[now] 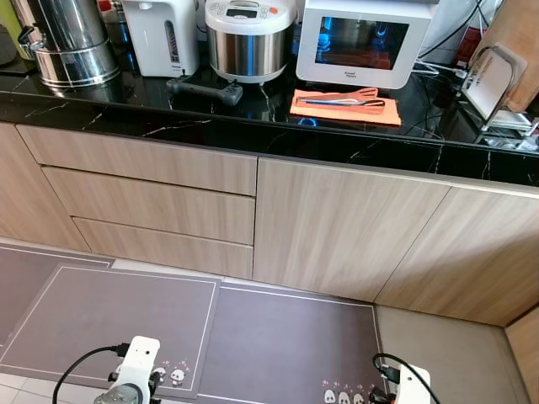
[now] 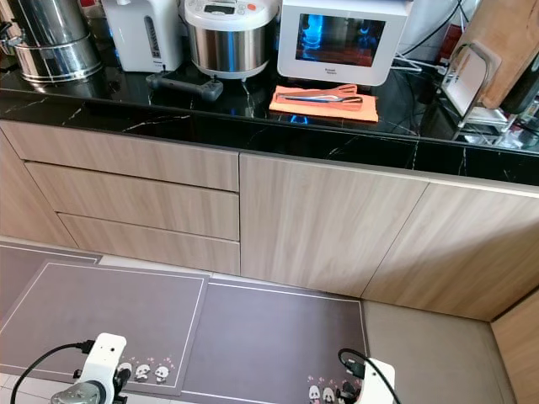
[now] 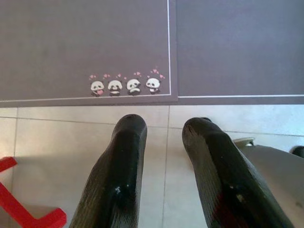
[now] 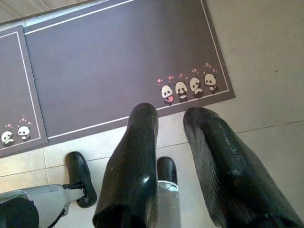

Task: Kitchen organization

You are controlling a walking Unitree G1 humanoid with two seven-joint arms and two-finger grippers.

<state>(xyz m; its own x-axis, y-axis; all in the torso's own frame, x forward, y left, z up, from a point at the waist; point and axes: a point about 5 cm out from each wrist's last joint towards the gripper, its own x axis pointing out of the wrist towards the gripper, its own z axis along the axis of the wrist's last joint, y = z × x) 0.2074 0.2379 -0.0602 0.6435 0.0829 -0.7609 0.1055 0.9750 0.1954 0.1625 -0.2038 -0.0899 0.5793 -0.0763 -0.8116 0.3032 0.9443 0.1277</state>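
Observation:
A black marble counter runs over wooden drawers and cabinet doors. On it an orange cloth carries metal tongs, in front of a white toaster oven. A rice cooker, a white water boiler, a steel urn and a black handle-shaped tool stand further left. Both arms hang well above the floor. My left gripper and my right gripper are open, with nothing between their fingers.
Two grey floor mats with panda prints lie before the cabinets on pale tiles. A wooden cutting board and a white rack stand at the counter's right end. A red object lies on the tiles below my left gripper.

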